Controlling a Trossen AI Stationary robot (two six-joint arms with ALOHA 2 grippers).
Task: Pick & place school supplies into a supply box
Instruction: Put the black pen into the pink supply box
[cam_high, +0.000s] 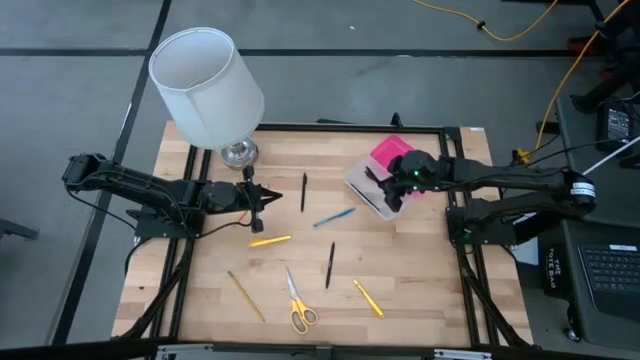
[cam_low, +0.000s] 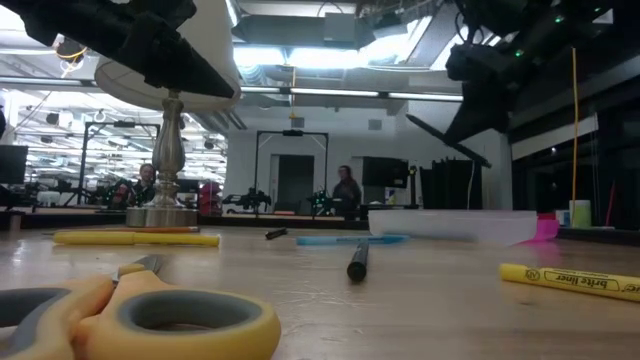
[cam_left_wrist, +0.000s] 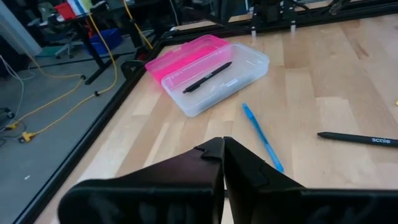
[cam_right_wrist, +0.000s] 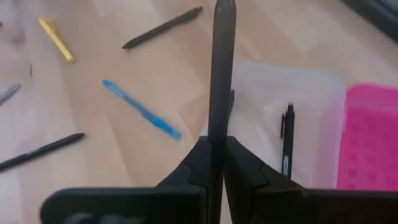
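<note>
Black pen (cam_right_wrist: 221, 68) pinched slanted in right gripper (cam_high: 392, 192), held over supply box (cam_left_wrist: 217, 81) below for release; left gripper (cam_high: 262, 199) pressed together, idle.

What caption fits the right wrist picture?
Right gripper holding a black pen above the clear pencil case.

A grey floor (cam_high: 330, 70) with yellow cables (cam_high: 500, 25) surrounds the wooden table (cam_high: 420, 280); beyond, seemingly a lab with ceiling lights (cam_low: 300, 55).
</note>
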